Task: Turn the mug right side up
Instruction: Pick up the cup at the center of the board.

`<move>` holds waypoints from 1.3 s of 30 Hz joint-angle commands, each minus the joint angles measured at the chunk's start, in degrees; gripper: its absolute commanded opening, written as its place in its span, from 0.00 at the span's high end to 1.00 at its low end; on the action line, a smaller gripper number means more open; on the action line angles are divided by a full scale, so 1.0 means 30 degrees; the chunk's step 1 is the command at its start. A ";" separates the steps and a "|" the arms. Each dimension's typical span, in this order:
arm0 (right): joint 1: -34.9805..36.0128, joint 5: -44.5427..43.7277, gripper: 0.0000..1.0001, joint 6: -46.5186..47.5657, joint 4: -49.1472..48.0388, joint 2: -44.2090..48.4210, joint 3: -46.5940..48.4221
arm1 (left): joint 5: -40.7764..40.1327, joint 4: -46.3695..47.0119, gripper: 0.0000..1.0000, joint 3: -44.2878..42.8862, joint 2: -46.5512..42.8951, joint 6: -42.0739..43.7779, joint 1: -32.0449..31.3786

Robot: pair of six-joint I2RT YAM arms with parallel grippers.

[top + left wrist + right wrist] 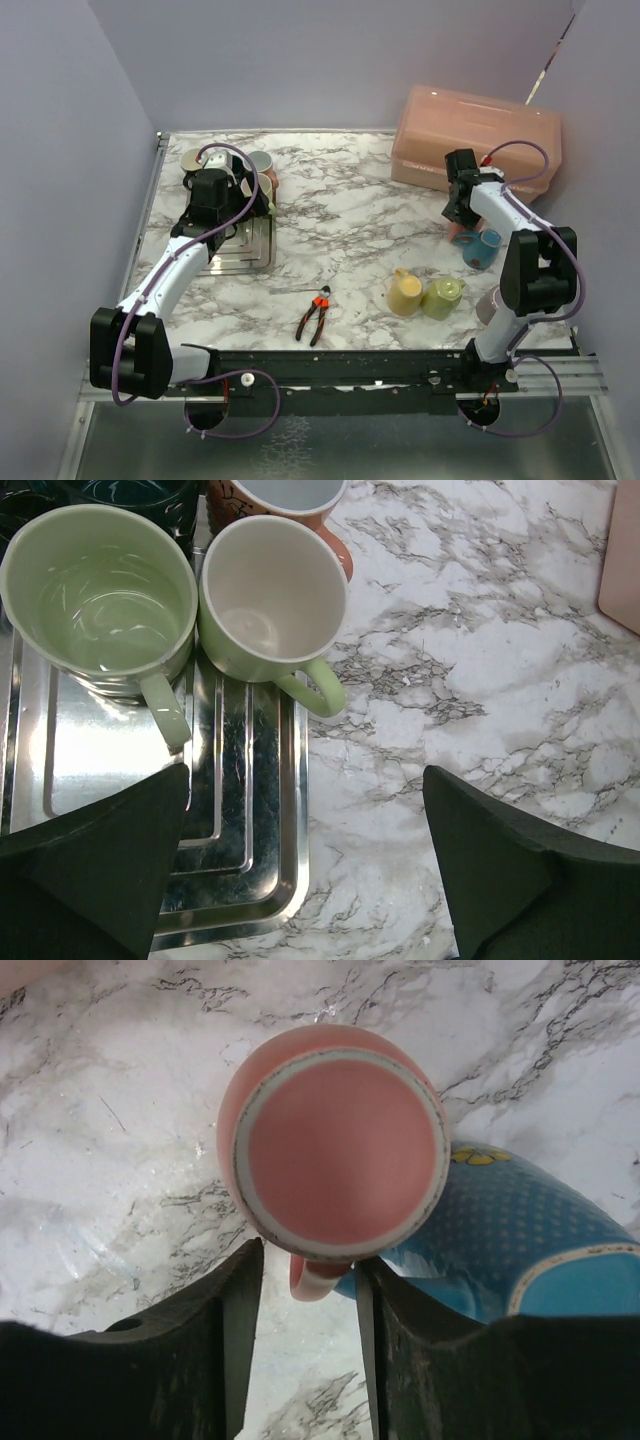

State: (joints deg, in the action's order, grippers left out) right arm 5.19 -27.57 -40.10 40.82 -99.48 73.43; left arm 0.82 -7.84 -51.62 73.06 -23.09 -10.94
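A pink mug (340, 1150) stands upside down on the marble table, its base facing up and its handle (318, 1280) pointing toward my right wrist. My right gripper (308, 1260) is open, its two fingers either side of that handle. The left finger is clear of the handle; the right finger is close against it. In the top view this gripper (462, 212) hangs over the pink mug (463, 238) at the right side. My left gripper (305, 775) is wide open and holds nothing, over the right edge of the metal tray (270, 880).
A blue mug (520, 1230) stands upside down against the pink one. A pink box (475, 140) sits behind. Yellow (404, 293) and yellow-green (443, 297) mugs and pliers (316, 315) lie nearer the front. Upright green mugs (100, 595) (272, 595) stand on the tray.
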 commanded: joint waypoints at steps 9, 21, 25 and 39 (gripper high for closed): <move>-0.0236 0.0330 0.91 0.0758 -0.0691 -0.0998 0.0166 | 0.0129 0.0283 0.01 0.0307 -0.0665 -0.0021 0.0052; -0.0236 0.3649 0.99 0.0071 -0.1416 0.1249 -0.1294 | 0.0840 0.0481 0.01 0.0215 -0.0556 -0.0569 0.0037; -0.0234 0.6117 0.99 -0.0078 -0.3071 0.2663 -0.2144 | 0.1477 0.0779 0.01 0.0218 -0.0464 -0.0948 0.0045; 0.0463 1.5363 0.99 -0.1848 -1.1567 0.6083 -0.4283 | 0.5784 0.3956 0.01 0.0701 0.0626 -0.4367 0.0043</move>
State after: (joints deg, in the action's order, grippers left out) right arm 5.39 8.47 -42.28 19.84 -84.95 61.32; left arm 10.41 -2.28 -50.94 73.34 -30.13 -10.94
